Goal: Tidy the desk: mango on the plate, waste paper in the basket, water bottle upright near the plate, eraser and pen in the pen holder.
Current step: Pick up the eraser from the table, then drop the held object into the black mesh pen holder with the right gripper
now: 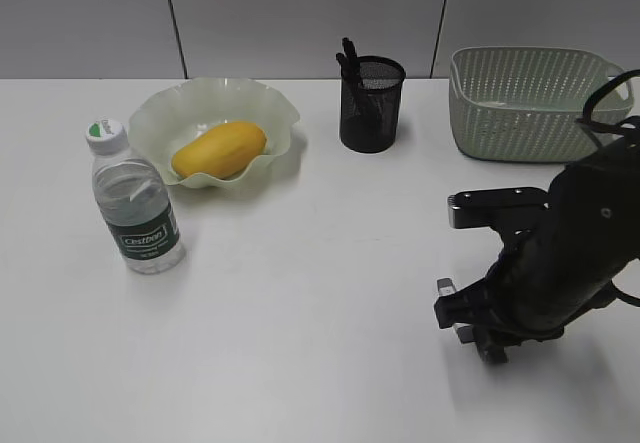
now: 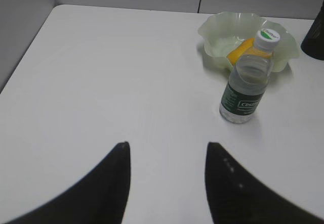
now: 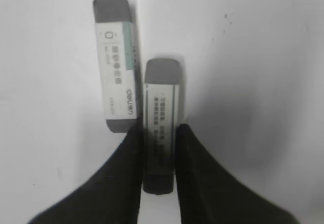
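- Right wrist view: right gripper [image 3: 158, 148] clamped on one eraser [image 3: 161, 133]; a second eraser [image 3: 115, 64] lies on the desk [image 3: 253, 57], just beside.
- Left wrist view: left gripper [image 2: 167, 163] spread apart, holding nothing.
- Exterior view: mango [image 1: 220, 149] on plate [image 1: 160, 113]; water bottle [image 1: 136, 203] upright near it; pen holder [image 1: 372, 105] and basket [image 1: 530, 103] behind.

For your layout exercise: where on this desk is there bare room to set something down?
Bare: the white desk in front, between clear water bottle and right pincer. Crowded: the back row, green wavy plate, black mesh holder, sage basket.
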Robot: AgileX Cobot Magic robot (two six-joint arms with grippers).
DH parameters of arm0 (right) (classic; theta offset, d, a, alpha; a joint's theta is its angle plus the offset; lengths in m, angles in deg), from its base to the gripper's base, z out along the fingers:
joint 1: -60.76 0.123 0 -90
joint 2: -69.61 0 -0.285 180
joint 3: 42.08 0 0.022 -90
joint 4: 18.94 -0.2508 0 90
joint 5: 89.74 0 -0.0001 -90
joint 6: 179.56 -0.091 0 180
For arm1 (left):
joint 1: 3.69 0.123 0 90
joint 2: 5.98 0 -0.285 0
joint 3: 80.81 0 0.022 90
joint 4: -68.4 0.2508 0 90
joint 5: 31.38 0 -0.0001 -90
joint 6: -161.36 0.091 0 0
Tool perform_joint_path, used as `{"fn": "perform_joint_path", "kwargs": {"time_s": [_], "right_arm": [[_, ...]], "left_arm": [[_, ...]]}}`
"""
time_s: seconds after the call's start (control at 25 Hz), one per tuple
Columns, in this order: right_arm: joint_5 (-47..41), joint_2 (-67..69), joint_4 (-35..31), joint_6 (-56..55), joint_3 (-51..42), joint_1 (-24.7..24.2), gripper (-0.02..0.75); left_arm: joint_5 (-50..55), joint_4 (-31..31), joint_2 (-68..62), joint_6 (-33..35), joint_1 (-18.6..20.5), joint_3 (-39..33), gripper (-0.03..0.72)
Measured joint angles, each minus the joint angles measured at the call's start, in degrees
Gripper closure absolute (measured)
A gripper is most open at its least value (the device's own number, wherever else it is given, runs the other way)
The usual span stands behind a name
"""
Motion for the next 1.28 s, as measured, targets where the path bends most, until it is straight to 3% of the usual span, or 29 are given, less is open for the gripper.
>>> {"fn": "perform_joint_path", "kwargs": {"time_s": [0.36,0.48,0.64,0.96,1.12,1.2,1.28], "right_arm": [[3.1,-11.4,10.5,0.0,3.9,0.0,0.576],[8.0,-9.5,16.4,0.0,12.2,-0.2,0.576],[10.6,1.6,20.7,0.0,31.6,-1.6,0.576],[1.6,23.8,21.0,2.8,61.2,-3.5,0.577],[-0.9,29.5,17.8,5.7,67.4,-4.1,0.576],[-1.1,31.0,15.5,7.6,68.6,-4.4,0.533],[-1.1,31.6,13.8,9.0,68.9,-4.6,0.433]], "left_arm": [[0.0,0.0,0.0,0.0,0.0,0.0,0.328],[0.0,0.0,0.0,0.0,0.0,0.0,0.328],[0.0,0.0,0.0,0.0,0.0,0.0,0.329],[0.0,0.0,0.0,0.0,0.0,0.0,0.356],[0.0,0.0,0.0,0.0,0.0,0.0,0.367],[0.0,0.0,0.0,0.0,0.0,0.0,0.377],[0.0,0.0,0.0,0.0,0.0,0.0,0.386]]}}
